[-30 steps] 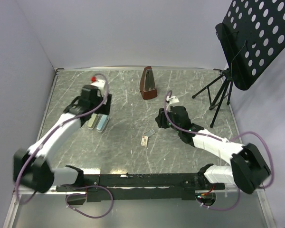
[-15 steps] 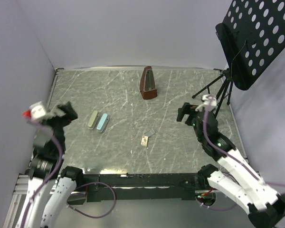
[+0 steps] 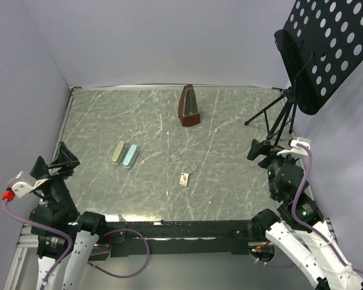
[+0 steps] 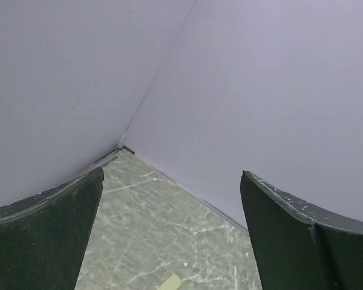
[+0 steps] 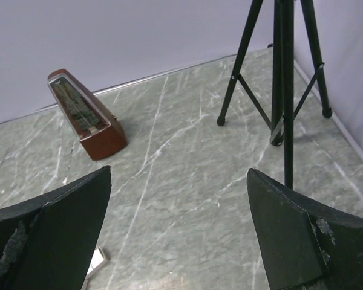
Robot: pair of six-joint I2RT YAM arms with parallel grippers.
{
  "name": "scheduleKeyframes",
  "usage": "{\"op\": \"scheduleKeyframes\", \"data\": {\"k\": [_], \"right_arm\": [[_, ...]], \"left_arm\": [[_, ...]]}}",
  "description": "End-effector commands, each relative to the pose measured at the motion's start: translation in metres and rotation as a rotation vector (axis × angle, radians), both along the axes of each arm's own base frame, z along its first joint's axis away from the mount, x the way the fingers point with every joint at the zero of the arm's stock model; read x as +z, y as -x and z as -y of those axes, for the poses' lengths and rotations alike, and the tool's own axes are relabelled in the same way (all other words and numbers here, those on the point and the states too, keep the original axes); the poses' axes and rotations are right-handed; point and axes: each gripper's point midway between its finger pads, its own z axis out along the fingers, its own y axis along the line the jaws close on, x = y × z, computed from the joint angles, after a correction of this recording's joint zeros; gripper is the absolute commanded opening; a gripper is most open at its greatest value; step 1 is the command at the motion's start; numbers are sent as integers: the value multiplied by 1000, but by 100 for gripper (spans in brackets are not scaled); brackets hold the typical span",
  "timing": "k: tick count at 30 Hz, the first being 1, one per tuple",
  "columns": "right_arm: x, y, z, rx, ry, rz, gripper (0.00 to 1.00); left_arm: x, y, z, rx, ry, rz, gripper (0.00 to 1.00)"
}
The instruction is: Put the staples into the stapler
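Note:
The stapler shows as two oblong bodies side by side on the marble table, an olive one (image 3: 118, 152) and a pale blue one (image 3: 130, 156). The staples box (image 3: 184, 179), tiny and cream-tan, lies near the table's middle with a small grey piece (image 3: 190, 168) just behind it. My left gripper (image 3: 62, 159) hangs open at the near left edge, well away from the stapler. My right gripper (image 3: 261, 150) stands open near the right edge. In the left wrist view the left gripper (image 4: 172, 175) holds nothing, and an olive tip (image 4: 169, 283) peeks in below. Nothing sits in the right gripper (image 5: 178, 172) either; the grey piece (image 5: 97, 260) shows low left.
A brown metronome (image 3: 189, 106) stands at the back centre, also the metronome (image 5: 88, 115) in the right wrist view. A black music stand (image 3: 317, 54) on a tripod (image 5: 284, 90) occupies the back right corner. Lilac walls close the left, back and right sides.
Both arms have pulled back from the table's middle toward the near corners, left arm to the left, right arm to the right. The right gripper has opened wide.

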Motion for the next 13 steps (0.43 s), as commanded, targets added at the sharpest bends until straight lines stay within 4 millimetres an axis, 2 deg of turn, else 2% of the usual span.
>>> {"op": "scheduleKeyframes", "data": {"k": [1, 13], "right_arm": [[4, 1, 7, -21, 50, 28, 100], [1, -3, 7, -28, 77, 12, 100]], "left_arm": [[4, 12, -3, 8, 4, 70, 99], [5, 10, -1, 3, -16, 75, 100]]}}
